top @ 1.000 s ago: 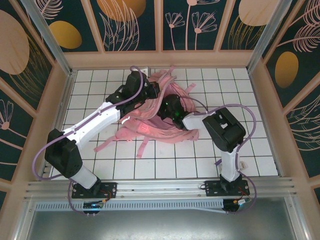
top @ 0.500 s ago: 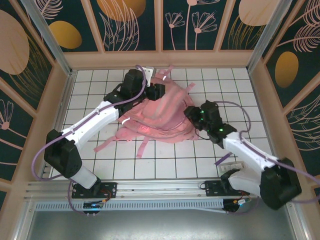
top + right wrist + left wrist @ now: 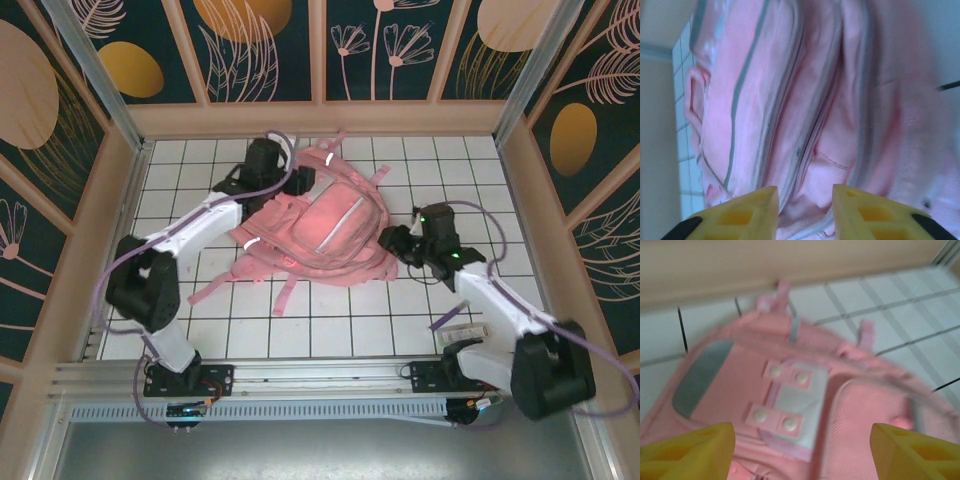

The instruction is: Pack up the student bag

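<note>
The student bag [image 3: 322,228] is a large pink backpack lying flat on the white tiled table, with pale strips on its front pocket. My left gripper [image 3: 297,181] hovers at its far left corner. In the left wrist view that gripper [image 3: 802,452] is wide open, with a snap-studded tab [image 3: 785,402] of the student bag [image 3: 740,375] below it. My right gripper [image 3: 396,243] sits at the bag's right edge. In the right wrist view its yellow fingers [image 3: 747,212] stand a narrow gap apart, facing the zipped folds of the student bag [image 3: 805,100]. Nothing is pinched.
Loose pink straps [image 3: 216,291] trail from the bag toward the near left. A small white flat item [image 3: 463,329] lies on the tiles near the right arm's base. Wooden walls [image 3: 320,118] enclose the table on three sides.
My left gripper has opened and let go of the bag, which has settled flat. The right arm has swung from over the bag to its right edge.
</note>
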Available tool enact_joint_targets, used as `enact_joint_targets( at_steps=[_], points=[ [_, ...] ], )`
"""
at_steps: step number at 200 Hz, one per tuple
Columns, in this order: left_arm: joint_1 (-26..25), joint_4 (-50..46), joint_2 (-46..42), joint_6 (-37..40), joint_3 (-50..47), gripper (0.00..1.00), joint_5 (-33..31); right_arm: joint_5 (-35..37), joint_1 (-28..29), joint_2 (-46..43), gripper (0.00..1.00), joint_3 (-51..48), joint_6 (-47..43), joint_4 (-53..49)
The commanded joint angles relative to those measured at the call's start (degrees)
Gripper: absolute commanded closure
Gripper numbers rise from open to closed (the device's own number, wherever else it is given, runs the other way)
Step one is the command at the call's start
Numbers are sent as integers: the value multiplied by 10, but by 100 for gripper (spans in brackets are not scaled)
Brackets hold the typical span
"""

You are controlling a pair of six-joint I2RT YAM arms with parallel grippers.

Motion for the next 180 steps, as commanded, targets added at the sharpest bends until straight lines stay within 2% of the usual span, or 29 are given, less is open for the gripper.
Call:
enact_joint_targets(
  at_steps=[1, 16, 33, 66, 83, 96, 117, 135, 158, 168, 180],
  points=[
    [-3, 40, 70, 8, -24, 29, -52, -114, 2, 84, 71, 3, -9, 107],
    [-4, 17, 92, 5, -31, 29, -55, -81, 2, 138, 74, 36, -36, 90],
    [-4, 5, 69, -16, -82, 29, -55, -53, -1, 197, 80, 67, -77, 87],
    [-4, 34, -27, -47, -218, 33, -4, -73, -9, 331, 84, 174, -145, 78],
    [-13, 23, -63, -54, -238, 37, 58, -87, -24, 388, 85, 223, -138, 99],
    [-33, 5, -86, -40, -236, 38, 68, -120, -39, 428, 85, 256, -115, 139],
    [-75, -26, -128, 54, -220, 38, 127, -131, -57, 490, 82, 325, -92, 152],
    [-86, -63, -163, 146, -207, 37, 178, -105, -73, 509, 78, 360, -78, 149],
    [-86, -71, -215, 269, -208, 36, 128, -87, -98, 471, 71, 347, -49, 150],
    [-85, -84, -231, 356, -219, 36, 113, -92, -103, 442, 69, 336, -52, 141],
    [-79, -87, -233, 433, -234, 39, 59, -99, -104, 405, 68, 324, -61, 114]
  ],
)
